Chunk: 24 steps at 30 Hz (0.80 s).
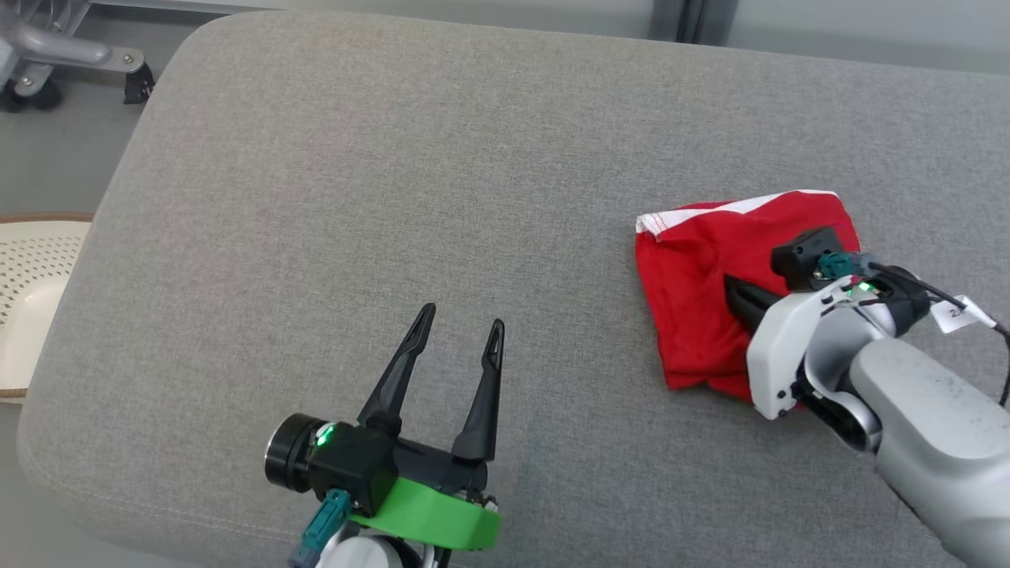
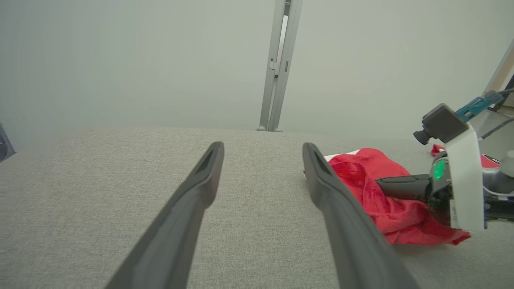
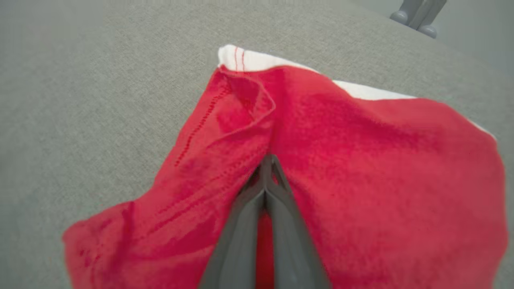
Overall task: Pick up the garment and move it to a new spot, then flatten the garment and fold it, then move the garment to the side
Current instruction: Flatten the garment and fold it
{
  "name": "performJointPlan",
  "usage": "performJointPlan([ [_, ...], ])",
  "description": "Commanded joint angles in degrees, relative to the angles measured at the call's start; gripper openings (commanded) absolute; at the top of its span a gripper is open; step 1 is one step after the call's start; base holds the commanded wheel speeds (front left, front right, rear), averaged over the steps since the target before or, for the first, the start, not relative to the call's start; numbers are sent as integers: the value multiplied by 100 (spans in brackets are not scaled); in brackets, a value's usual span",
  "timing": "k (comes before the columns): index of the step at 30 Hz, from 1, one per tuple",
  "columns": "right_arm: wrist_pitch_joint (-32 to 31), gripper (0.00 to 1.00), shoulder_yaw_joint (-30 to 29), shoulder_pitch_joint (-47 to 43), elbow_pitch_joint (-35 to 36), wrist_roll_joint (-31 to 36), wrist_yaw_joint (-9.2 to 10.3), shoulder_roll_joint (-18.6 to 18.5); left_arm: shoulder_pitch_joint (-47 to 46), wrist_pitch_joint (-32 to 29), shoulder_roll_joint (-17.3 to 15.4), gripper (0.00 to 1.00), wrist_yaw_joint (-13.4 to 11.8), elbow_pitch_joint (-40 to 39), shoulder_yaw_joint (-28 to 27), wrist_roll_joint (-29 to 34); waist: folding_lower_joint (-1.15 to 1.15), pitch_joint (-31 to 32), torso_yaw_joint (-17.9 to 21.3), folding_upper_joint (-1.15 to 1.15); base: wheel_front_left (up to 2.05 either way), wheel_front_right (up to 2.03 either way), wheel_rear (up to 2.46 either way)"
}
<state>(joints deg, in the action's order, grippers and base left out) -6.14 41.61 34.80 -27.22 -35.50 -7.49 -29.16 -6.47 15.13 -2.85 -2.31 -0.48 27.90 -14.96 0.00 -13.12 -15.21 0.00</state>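
A red garment (image 1: 694,260) with a white band along its far edge lies crumpled on the right of the grey cushioned surface (image 1: 394,158). My right gripper (image 1: 730,285) rests on it from the near right, its fingers closed together with a fold of red cloth pinched at the tips. In the right wrist view the creases of the garment (image 3: 361,160) run toward my right gripper (image 3: 267,160). My left gripper (image 1: 464,315) hovers open over bare cushion at the near centre, well left of the cloth. The left wrist view shows the left gripper (image 2: 262,146) with the garment (image 2: 401,216) to its right.
A white perforated basket (image 1: 31,292) sits beyond the cushion's left edge. A chair base with casters (image 1: 47,63) stands on the floor at the far left. A metal post (image 2: 277,68) rises behind the far edge.
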Motion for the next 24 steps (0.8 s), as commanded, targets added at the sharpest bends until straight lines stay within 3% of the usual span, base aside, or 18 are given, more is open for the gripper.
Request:
performJointPlan([
  [1, 103, 0, 164, 95, -52, -96, 0, 103, -33, -2, -11, 100, -31, 7, -13, -41, 0, 38, -48, 0, 0, 0, 0],
  [6, 309, 0, 886, 132, -6, -480, 0, 461, 90, -2, -11, 100, -34, 43, -57, -6, 0, 189, 32, 0, 0, 0, 0],
  [11, 863, 0, 1143, -85, 224, -864, 0, 679, 207, -2, -11, 100, -31, 102, -141, 49, 0, 403, 241, 0, 0, 0, 0],
  [13, 1200, 100, 1053, -224, 219, -847, 0, 746, 270, -2, -11, 100, -49, 121, -234, 77, 0, 488, 370, 0, 0, 0, 0],
  [17, 1932, 100, 546, -701, 41, -491, 0, 811, 460, -2, -12, 100, -31, 179, -546, 227, 0, 692, 775, 0, 0, 0, 0],
  [24, 2131, 100, -824, -1437, 146, 223, 0, 830, 727, -2, -29, 100, -31, 152, -1107, 527, 0, 899, 1324, 0, 0, 0, 0],
])
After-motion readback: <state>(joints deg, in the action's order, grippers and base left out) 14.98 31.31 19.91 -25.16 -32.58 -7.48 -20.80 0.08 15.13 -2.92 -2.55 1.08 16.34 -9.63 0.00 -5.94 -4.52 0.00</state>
